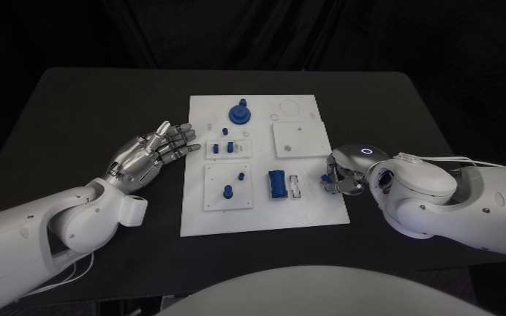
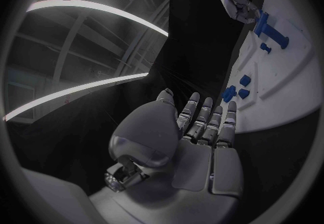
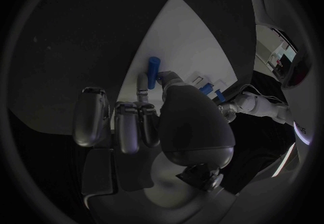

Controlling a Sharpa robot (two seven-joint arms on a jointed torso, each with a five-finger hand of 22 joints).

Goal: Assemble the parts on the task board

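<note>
The blue block [image 1: 276,184] is in our right hand, near the board's right edge. Our right hand [image 1: 343,173] is closed on it. Our left hand [image 1: 153,151] is wide and empty. We judge the block light, stiff and smooth; we should pinch its long sides.

White task board [image 1: 306,213] mid-table, small blue parts [image 1: 276,183] scattered and standing across its raised square plates.
</note>
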